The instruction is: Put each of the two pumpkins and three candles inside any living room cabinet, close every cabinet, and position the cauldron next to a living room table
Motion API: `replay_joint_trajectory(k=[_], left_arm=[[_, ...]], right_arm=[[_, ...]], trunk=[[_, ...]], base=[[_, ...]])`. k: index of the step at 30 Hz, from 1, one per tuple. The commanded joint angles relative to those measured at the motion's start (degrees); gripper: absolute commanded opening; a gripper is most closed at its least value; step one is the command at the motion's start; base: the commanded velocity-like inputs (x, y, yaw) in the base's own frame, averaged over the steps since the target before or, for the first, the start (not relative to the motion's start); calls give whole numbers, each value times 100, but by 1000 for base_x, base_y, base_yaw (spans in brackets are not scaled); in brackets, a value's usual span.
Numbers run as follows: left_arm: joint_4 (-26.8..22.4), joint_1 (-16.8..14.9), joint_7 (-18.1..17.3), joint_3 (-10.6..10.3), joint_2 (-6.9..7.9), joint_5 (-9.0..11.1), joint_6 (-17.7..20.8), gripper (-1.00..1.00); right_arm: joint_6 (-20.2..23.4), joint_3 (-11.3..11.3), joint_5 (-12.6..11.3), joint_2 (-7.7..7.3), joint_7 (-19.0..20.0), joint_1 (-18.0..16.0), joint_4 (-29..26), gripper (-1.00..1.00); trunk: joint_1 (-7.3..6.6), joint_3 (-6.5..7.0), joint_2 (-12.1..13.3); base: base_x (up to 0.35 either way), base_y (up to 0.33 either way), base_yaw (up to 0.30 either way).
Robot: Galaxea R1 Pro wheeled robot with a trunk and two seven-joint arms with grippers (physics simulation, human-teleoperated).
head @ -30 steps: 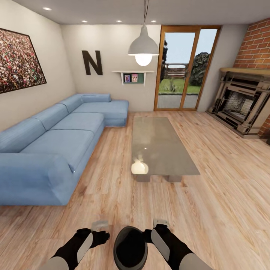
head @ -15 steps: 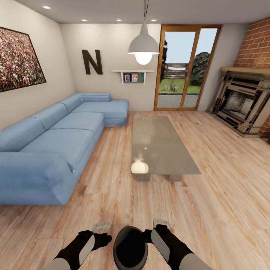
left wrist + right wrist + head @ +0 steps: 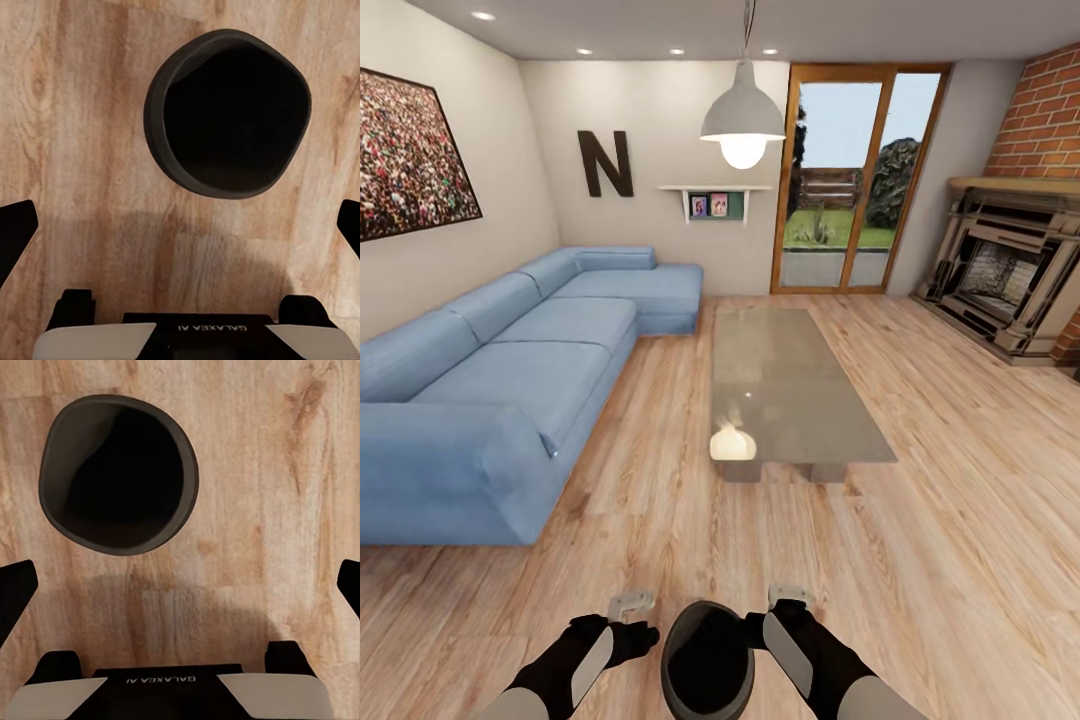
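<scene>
The small round matte-black cauldron (image 3: 706, 662) sits on the light wood plank floor (image 3: 920, 560) between the two arms, close to the robot's base. The long low glossy grey-beige worktop (image 3: 785, 385) lies well ahead of it, beside the big blue corner sofa (image 3: 510, 370). The left gripper (image 3: 180, 229) has its fingers spread wide apart, holding nothing. The right gripper (image 3: 180, 589) is likewise spread wide, empty, above the floor near the cauldron.
</scene>
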Motion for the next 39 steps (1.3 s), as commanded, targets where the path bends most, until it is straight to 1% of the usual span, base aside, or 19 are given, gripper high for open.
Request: replay_joint_trajectory(k=[1, 9, 26, 32, 34, 37, 39], left_arm=[[0, 0, 0, 0, 1, 0, 0, 100], [0, 0, 8, 0, -36, 0, 0, 100], [0, 0, 2, 0, -45, 0, -5, 100], [0, 0, -19, 0, -43, 1, 10, 100], [0, 0, -94, 0, -42, 1, 13, 100], [0, 0, -442, -4, -39, -1, 26, 100], [0, 0, -596, -7, -35, -4, 30, 100]], right_arm=[[0, 0, 0, 0, 0, 0, 0, 100], [-9, 0, 16, 0, -1, 8, 0, 100], [-26, 2, 26, 0, 6, 9, -4, 100], [-184, 23, -12, 0, 18, 9, -12, 100], [-193, 34, -15, 0, 26, 9, -14, 100], [-201, 42, -12, 0, 101, 9, -17, 100], [-205, 43, -6, 0, 180, 9, -17, 100]], trunk=[[23, -19, -42], [198, -162, -363], [572, -467, -1044], [703, -575, -1285], [747, -611, -1365], [813, -665, -1486], [857, -701, -1566]], base=[[0, 0, 0], [0, 0, 0], [0, 0, 0], [0, 0, 0], [0, 0, 0], [0, 0, 0], [0, 0, 0]])
